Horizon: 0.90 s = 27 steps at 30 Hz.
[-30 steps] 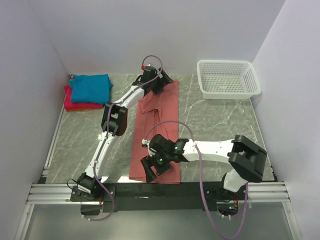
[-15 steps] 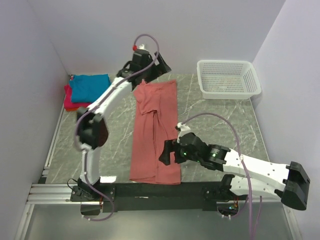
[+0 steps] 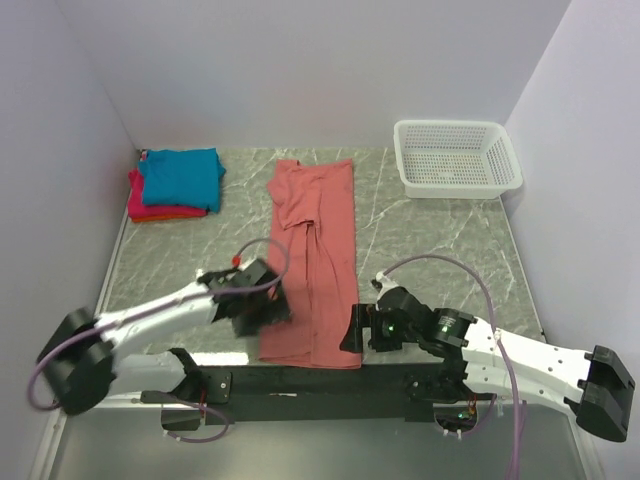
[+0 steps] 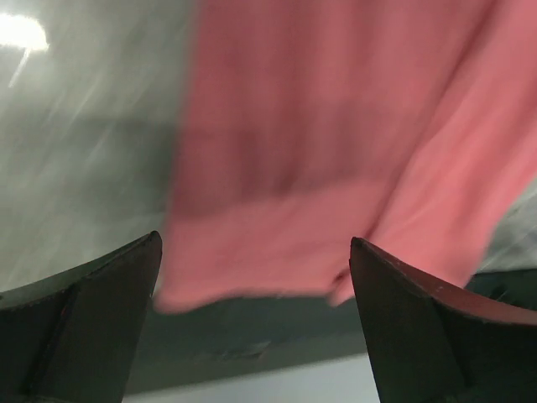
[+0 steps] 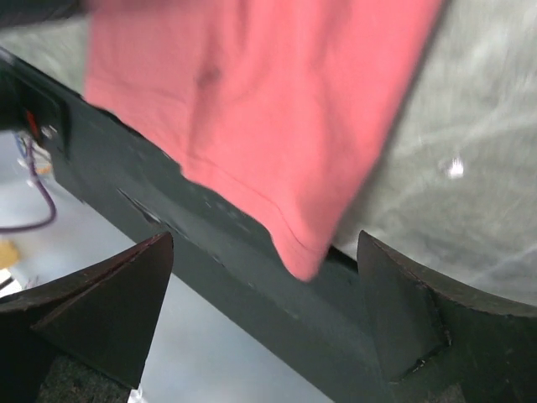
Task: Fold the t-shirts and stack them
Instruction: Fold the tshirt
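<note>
The salmon-red t-shirt (image 3: 315, 260) lies folded into a long strip down the middle of the table, its near hem at the table's front edge. My left gripper (image 3: 262, 312) is open and empty at the strip's near left corner; that hem shows in the left wrist view (image 4: 336, 176). My right gripper (image 3: 358, 330) is open and empty at the near right corner, which shows in the right wrist view (image 5: 277, 126). The teal-blue t-shirt (image 3: 181, 176) lies folded on the magenta-pink t-shirt (image 3: 150, 207) at the back left.
A white mesh basket (image 3: 456, 158) stands at the back right. The dark front rail (image 3: 320, 382) runs along the table's near edge under the shirt's hem. Walls close in the back and both sides.
My left arm has swung from the shirt's far collar end back to its near left corner. My right gripper has shifted a little to the right by the near right corner. The shirt lies flat, released.
</note>
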### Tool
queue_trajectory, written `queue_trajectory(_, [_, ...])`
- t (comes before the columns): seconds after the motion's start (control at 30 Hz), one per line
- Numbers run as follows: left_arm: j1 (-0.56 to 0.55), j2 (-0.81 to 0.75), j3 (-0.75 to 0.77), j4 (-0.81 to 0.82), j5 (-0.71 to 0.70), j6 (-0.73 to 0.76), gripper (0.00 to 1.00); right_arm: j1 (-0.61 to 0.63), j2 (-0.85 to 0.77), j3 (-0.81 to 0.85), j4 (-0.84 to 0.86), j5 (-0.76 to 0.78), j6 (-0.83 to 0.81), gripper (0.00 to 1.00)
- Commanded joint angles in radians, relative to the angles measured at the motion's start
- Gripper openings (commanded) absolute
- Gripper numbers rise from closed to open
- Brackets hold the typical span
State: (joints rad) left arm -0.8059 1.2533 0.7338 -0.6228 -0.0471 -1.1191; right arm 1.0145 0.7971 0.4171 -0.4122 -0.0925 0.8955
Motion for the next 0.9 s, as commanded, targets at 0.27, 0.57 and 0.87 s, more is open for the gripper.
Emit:
queue_trajectory(0.27, [-0.144,-0.399,-0.241,-0.236,0.032,-0.366,0.92,-0.005,0.060,-0.089,0.098,-0.153,0.111,0.87])
queue_trajectory(0.57, [-0.144,-0.276,-0.289,-0.149,0.052,-0.340,0.57,-0.005,0.158,-0.113,0.182,-0.180,0.141,0.68])
queue_trajectory(0.87, [-0.144,-0.173,-0.267,-0.060,0.018,-0.315,0.50,-0.007,0.266,-0.104,0.248,-0.210,0.117,0.48])
